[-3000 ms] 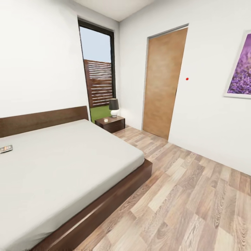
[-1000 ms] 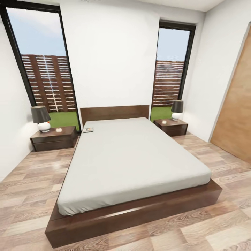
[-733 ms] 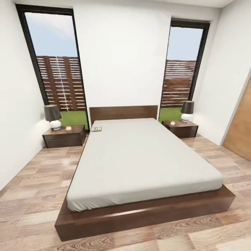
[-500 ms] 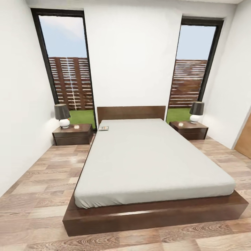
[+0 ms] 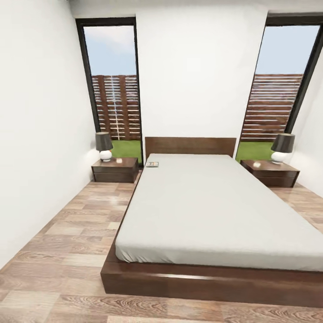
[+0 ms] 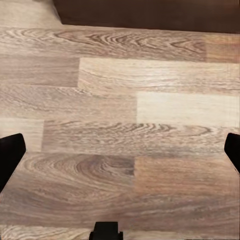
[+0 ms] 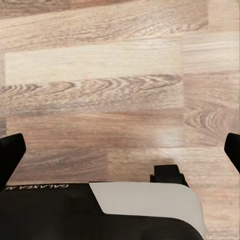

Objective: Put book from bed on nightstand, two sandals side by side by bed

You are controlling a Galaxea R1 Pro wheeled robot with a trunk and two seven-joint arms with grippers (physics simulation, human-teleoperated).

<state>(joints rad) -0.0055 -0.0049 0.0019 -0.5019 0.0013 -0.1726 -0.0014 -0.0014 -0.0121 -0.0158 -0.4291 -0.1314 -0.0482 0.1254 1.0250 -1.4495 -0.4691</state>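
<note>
Two nightstands are flanking the bed (image 5: 202, 211) in the head view, which has swung left over the last seconds, so the left nightstand (image 5: 115, 169) and the floor (image 5: 67, 233) strip beside it are now sitting nearer the centre. That suggests the robot is lining up with the left side, where the book (image 5: 152, 164) is lying on the mattress corner by the headboard (image 5: 190, 146), close to that nightstand's lamp (image 5: 104, 146). Open planks are running between the left wall (image 5: 36, 134) and the bed frame, giving room to roll in. No sandals are appearing.

Looking from the left wrist, the left gripper (image 6: 120, 155) is hanging spread wide over bare planks, dark bed frame at the frame's edge.

Looking from the right wrist, the right gripper (image 7: 120, 155) is likewise standing wide and empty above the floor.
</note>
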